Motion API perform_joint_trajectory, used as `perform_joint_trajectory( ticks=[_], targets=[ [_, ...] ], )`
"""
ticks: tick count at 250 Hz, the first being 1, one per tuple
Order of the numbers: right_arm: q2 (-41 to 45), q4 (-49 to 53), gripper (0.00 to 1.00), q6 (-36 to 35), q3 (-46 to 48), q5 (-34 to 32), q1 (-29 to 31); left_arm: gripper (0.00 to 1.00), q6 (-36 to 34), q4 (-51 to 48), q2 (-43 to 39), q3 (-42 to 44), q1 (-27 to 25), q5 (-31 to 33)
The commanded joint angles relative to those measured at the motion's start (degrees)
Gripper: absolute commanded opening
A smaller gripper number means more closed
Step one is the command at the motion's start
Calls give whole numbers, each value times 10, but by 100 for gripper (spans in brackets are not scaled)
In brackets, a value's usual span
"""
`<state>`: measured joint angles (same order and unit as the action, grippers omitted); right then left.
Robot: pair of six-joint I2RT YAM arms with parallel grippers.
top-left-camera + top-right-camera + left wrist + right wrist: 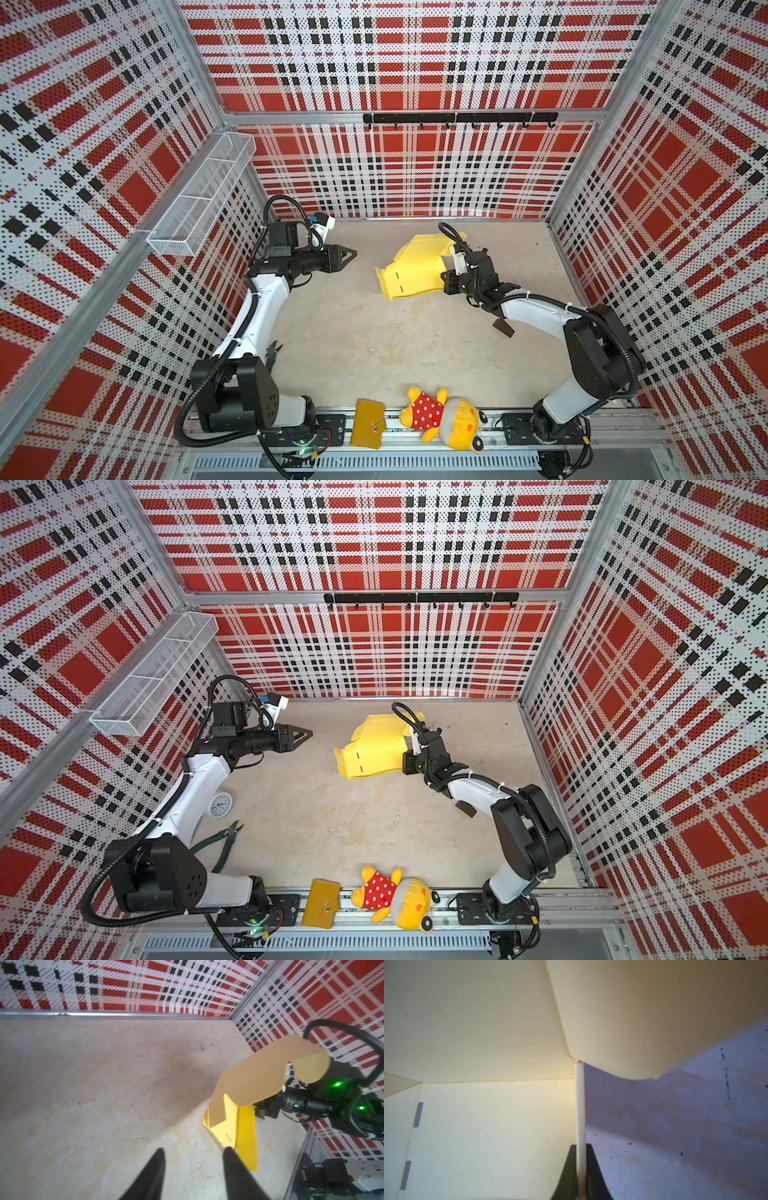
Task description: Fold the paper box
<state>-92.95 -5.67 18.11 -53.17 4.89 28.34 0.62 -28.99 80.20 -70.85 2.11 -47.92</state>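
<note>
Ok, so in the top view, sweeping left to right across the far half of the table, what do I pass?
White wire mesh basket on the left wall → left gripper → pale yellow cardboard paper box.

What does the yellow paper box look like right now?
The paper box is pale yellow thin cardboard, an open die-cut sheet, not a closed box. It shows creases, two small slots in one panel and a rounded flap curling up at the back. It is tilted, half folded, over the far part of the table. The right gripper is shut on one thin edge; the left gripper is apart from it.
</note>
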Motion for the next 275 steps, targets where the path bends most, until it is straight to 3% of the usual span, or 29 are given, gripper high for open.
perform_joint_trajectory(
  ticks=[1, 10, 106, 160, 275],
  targets=[
    [3, -31, 4, -26, -3, -30, 9, 11, -11, -28, 12, -30, -28, -20],
    [1, -35, 3, -30, -4, -36, 15, 0, -18, -38, 18, -35, -39, -7],
    [1, -63, 0, -74, -12, -87, 54, 0, 33, -24, 68, -34, -124, 105],
    [4, -57, 0, -59, -21, -100, 66, 0, 72, -3, 73, -19, -128, 110],
    [21, -46, 0, -29, -31, -216, 92, 0, 85, -3, 86, -20, -152, 127]
  ],
)
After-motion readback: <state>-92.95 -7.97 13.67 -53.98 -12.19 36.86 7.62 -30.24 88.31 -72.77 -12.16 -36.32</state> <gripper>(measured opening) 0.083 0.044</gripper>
